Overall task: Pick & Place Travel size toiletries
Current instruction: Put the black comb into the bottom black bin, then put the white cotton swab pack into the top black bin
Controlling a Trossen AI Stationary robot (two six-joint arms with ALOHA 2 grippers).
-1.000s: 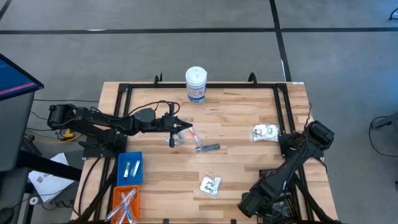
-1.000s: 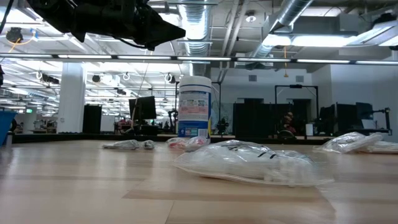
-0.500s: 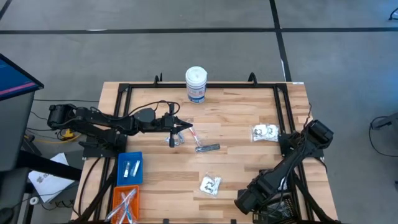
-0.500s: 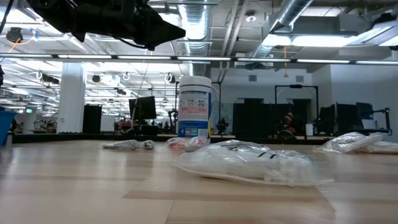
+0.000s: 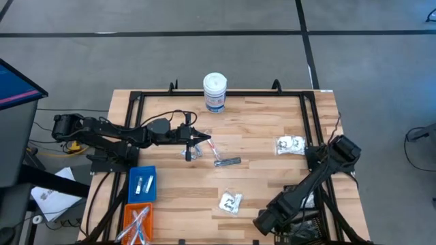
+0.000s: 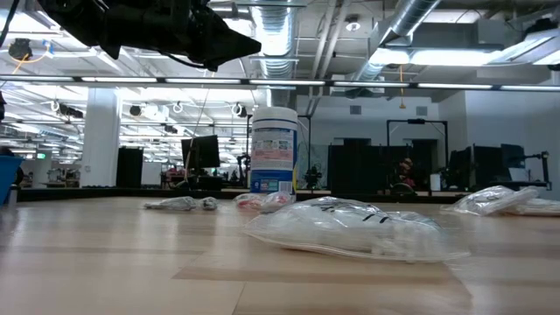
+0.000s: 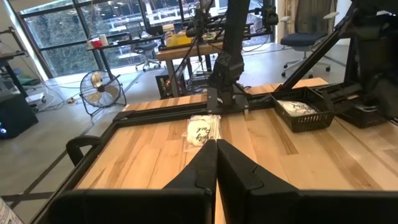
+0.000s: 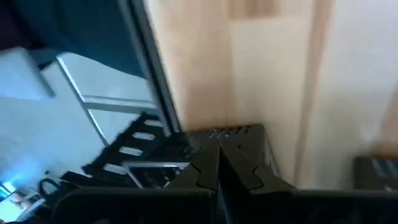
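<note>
Toiletries lie spread over the wooden desk (image 5: 259, 136). One clear packet (image 5: 230, 202) with white contents is near the front edge, and in the low view it fills the middle of the picture, crinkled and flat on the wood. A second clear packet (image 5: 290, 144) lies toward the right side, close to the black frame rail (image 5: 310, 129). Near the middle of the desk a small silver tube (image 5: 227, 162) lies on its side, and just beside it a thin white-and-red stick (image 5: 216, 149) is seen, though its shape is hard to make out. Another small silvery piece (image 5: 189, 155) sits under the tip of the left arm; what it is I cannot tell.

The left gripper (image 5: 203, 139) hangs above this group, its fingers (image 7: 205, 163) pressed together and holding nothing. In the low view the dark body of that arm appears at the top, partly cut off by the edge, with the closed fingertips in view.

The blue bin (image 5: 142, 184) at the left front holds two small pale items, and the orange bin (image 5: 137, 221) below it, partly cut off, holds some thin sticks.

The white canister (image 5: 214, 92) stands upright at the far edge.

The right gripper (image 8: 217, 167) is at the front right corner, over the black basket (image 7: 306, 111); its fingers are closed and empty.
</note>
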